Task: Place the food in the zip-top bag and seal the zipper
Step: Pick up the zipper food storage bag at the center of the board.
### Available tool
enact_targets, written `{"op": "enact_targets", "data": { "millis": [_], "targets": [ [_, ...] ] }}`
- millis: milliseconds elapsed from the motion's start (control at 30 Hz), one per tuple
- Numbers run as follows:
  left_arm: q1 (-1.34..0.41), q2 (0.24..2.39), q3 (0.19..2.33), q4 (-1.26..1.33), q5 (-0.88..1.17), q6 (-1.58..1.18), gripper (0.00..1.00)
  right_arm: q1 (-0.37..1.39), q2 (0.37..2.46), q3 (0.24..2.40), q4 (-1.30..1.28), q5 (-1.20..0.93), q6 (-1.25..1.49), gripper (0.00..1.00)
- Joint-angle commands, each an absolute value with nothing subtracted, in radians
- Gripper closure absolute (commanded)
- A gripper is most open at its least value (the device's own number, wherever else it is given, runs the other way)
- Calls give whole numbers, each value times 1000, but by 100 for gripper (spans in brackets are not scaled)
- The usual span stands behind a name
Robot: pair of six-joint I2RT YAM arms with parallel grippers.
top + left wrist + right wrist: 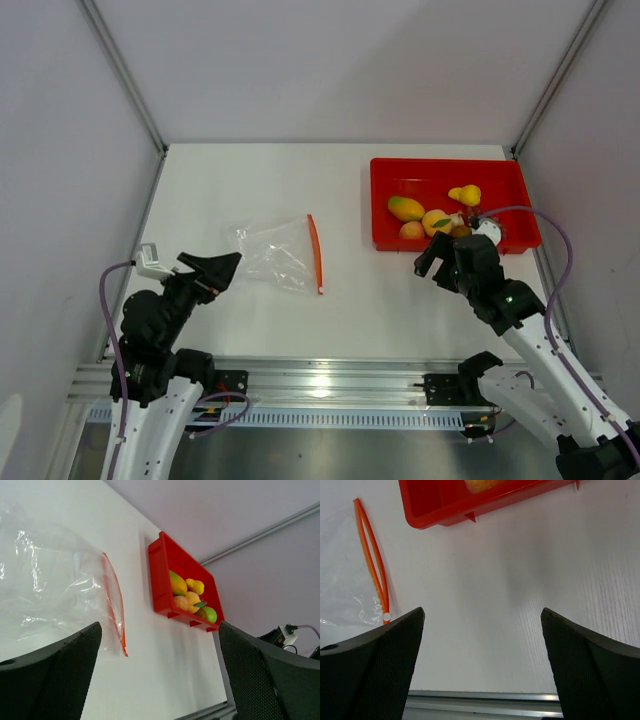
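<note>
The zip-top bag (pixel 272 255) lies with its zipper (pixel 316 252) open toward the tray (pixel 445 161), ready for the food (pixel 432 218). The left tool (pixel 218 266) and right tool (pixel 432 262) are spread wide, empty.

white table (pixel 400 300) carries clear zip-top bag (pixel 275 255), red tray (pixel 390 175).

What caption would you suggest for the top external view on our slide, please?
Open left gripper beside the empty zip-top bag; open right gripper by the red tray of toy fruit.

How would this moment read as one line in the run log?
left tool: open, near bag | right tool: open, near tray | fruit: in tray | zipper: unsealed
</note>
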State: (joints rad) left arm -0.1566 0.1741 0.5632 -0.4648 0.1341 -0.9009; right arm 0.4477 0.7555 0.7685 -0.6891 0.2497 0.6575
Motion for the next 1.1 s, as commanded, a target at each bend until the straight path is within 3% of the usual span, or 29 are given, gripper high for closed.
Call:
{"op": "enact_targets", "data": {
  "millis": [0, 267, 500, 733, 933, 1067],
  "targets": [
    [-147, 146, 598, -568, 147, -901, 1, 471, 794, 836, -680, 209, 604, 1],
    [-147, 239, 666, -568, 265, -763, 1, 612, 980, 848, -344, -99, 604, 1],
    [-147, 449, 749, -699, 321, -654, 1, 684, 1256, 923, -93, -196, 664, 0],
    [-147, 390, 710, -669, 354, -666, 5, 686, 1524, 1005, 84, -268, 735, 3],
    [-147, 367, 716, -670, 391, -669, 15, 681, 1675, 985, 236, -282, 799, 9],
    [-147, 365, 719, -675, 394, -666, 15, 670, 1767, 950, 431, -356, 813, 8]
  ]
}}
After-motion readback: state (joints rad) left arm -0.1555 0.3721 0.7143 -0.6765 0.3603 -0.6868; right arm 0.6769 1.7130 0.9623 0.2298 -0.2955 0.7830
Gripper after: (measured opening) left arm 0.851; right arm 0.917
